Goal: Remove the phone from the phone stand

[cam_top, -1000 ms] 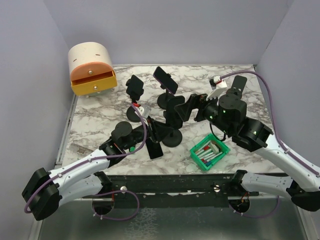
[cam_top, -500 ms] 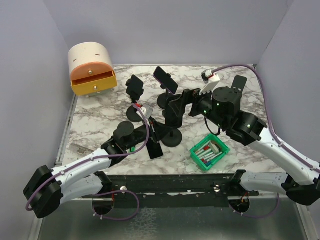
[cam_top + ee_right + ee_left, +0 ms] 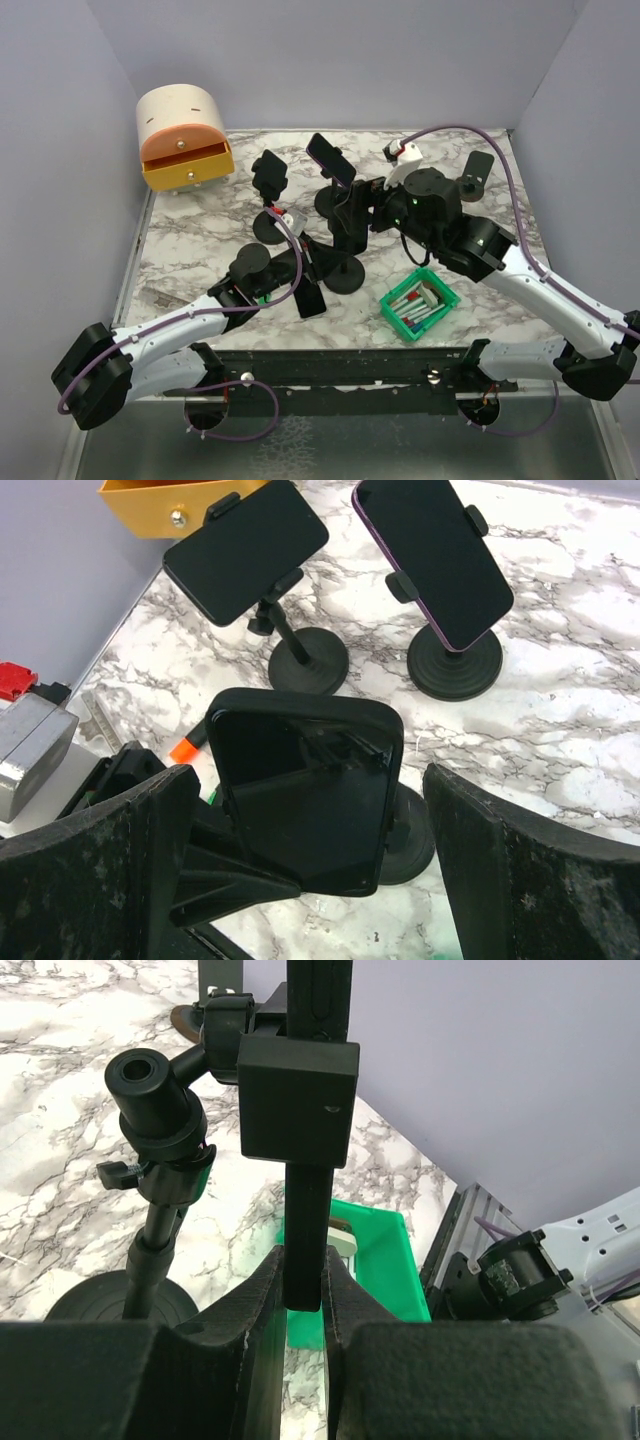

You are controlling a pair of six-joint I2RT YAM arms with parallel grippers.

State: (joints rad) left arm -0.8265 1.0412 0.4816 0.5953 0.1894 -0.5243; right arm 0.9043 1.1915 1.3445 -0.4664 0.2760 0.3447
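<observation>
The phone (image 3: 305, 790) is a black slab clamped in the nearest phone stand (image 3: 345, 275). Its dark screen faces the right wrist camera. In the left wrist view it shows edge-on as a thin upright strip (image 3: 308, 1220), with the stand's pole (image 3: 160, 1230) to its left. My left gripper (image 3: 305, 1260) is shut on the phone's lower end, a finger pressed against each face. It reaches in low from the left (image 3: 312, 262). My right gripper (image 3: 310, 780) is open, and its two fingers straddle the phone's sides without touching them. It hangs over the stand (image 3: 352, 205).
Two more stands hold phones behind: a black one (image 3: 245, 545) and a purple-edged one (image 3: 430, 555). A green bin (image 3: 420, 305) of small items sits right of the stand. A yellow drawer unit (image 3: 183, 140) stands at the back left.
My left gripper's jaws closed onto the phone's lower end. The right arm swung left until its open fingers came around the phone.
</observation>
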